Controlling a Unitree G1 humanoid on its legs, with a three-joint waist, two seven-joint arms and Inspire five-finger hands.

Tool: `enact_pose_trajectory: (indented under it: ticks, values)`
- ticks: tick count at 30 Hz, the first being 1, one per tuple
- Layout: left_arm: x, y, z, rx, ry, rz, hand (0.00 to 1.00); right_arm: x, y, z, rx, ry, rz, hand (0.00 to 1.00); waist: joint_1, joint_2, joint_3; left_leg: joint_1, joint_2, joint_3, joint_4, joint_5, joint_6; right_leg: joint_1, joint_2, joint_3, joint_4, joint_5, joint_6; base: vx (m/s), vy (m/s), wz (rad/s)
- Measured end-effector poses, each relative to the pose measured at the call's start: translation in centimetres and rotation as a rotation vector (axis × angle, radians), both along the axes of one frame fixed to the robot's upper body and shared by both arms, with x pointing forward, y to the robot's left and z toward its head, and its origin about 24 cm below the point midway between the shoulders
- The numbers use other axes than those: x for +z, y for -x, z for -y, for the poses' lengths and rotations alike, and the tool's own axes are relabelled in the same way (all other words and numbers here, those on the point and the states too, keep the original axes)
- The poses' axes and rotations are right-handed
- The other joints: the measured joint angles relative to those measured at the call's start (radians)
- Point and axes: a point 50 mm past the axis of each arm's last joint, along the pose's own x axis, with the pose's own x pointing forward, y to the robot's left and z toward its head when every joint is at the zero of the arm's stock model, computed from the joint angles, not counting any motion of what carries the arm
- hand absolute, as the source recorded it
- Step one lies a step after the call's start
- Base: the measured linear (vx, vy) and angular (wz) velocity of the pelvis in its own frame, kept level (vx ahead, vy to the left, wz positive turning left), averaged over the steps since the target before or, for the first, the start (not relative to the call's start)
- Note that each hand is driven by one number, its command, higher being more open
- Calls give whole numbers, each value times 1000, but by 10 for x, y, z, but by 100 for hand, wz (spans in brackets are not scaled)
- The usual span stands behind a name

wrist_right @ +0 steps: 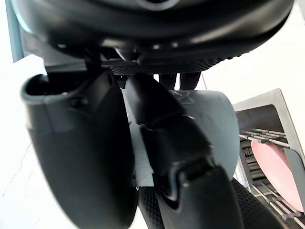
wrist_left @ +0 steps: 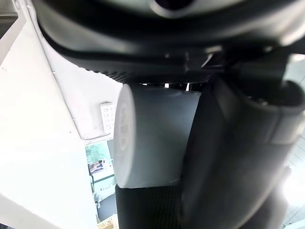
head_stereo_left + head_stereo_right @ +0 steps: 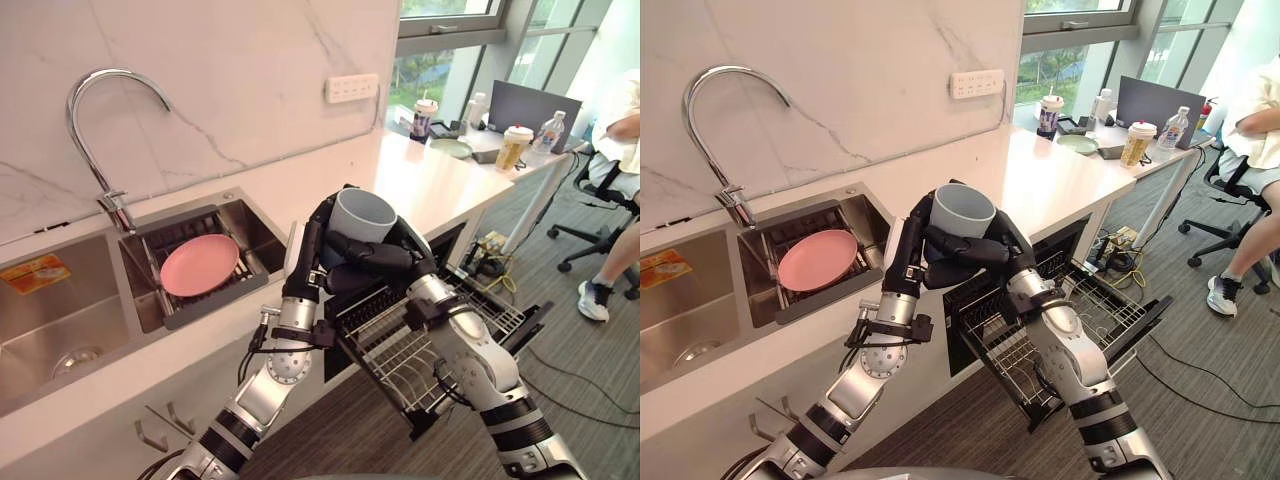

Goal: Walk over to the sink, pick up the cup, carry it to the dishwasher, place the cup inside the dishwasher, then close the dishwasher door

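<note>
The left arm rose from below, its hand (image 3: 303, 262) upright against the cup's (image 3: 362, 214) near side, fingers and thumb curled round it. The right hand (image 3: 378, 258) reached in from the other side, fingers wrapped across the cup's front. The grey cup sat upright between them, above the bench's (image 3: 420, 180) edge and the dishwasher's pulled-out rack (image 3: 400, 352).

A curved tap (image 3: 92, 112) stood over the steel sink (image 3: 60, 312), where a pink plate (image 3: 200, 264) lay in a drainer. A socket (image 3: 351, 88) sat on the marble wall. Far right, a person (image 3: 620, 150) sat on a chair.
</note>
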Motion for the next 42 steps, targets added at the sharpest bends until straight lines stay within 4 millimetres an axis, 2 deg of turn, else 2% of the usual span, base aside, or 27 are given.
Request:
enact_pose_trajectory:
  ticks: [8, 9, 18, 22, 24, 30, 38, 42]
  values:
    - [-6, 3, -6, 3, -30, -12, 0, -7, 1, -2, 34, -35, -41, 0, 0, -2, 1, -5, 3, -2, 0, 2, -2, -2, 4, -2, -1, 4, 5, 2, 0, 0]
    - [-7, 4, -8, 3, -32, -12, 100, -7, 1, -3, 37, -35, -41, 0, 0, -3, 1, -5, 3, -2, 0, 2, -2, -2, 5, -2, 0, 4, 4, 0, 0, 0]
    - [-9, 13, -10, -9, -31, -13, 100, -8, 2, -13, -13, -117, -60, 0, -1, -16, 12, -5, 7, 0, 0, -1, -7, -6, 8, 2, 5, 3, 3, 0, 0, 0]
    - [-21, 26, -2, 1, -85, -10, 100, -5, 0, -24, -212, -242, -104, 0, -6, -17, 18, -6, 8, 11, 0, -3, -9, -16, 8, 15, 3, 3, 3, 1, 0, -7]
    - [-25, 33, 8, -22, -147, 25, 100, -5, -1, -17, -323, -331, -124, 0, -6, -16, 22, -9, 6, 12, 0, -3, -9, -18, 7, 15, 1, 3, 4, 2, 1, -2]
    - [-26, 43, 28, -80, -190, 77, 100, -1, -1, 2, -461, -421, -96, 0, -29, -16, 22, -8, 5, 17, 5, -1, -6, -16, 8, 19, -8, 12, 6, 1, 0, -2]
    - [-18, 38, 37, -115, -212, 112, 100, 6, 0, 13, -549, -474, -55, 0, -33, -15, 22, 4, 6, 31, 0, -4, -9, -9, 8, 30, -13, 10, -3, -29, 9, -4]
    - [-17, 35, 41, -192, -134, 8, 100, 9, 3, 25, -648, -525, -44, 0, -31, -15, 22, 4, 5, 30, 0, -4, -9, -9, 7, 29, -12, 8, 0, 0, 0, 0]
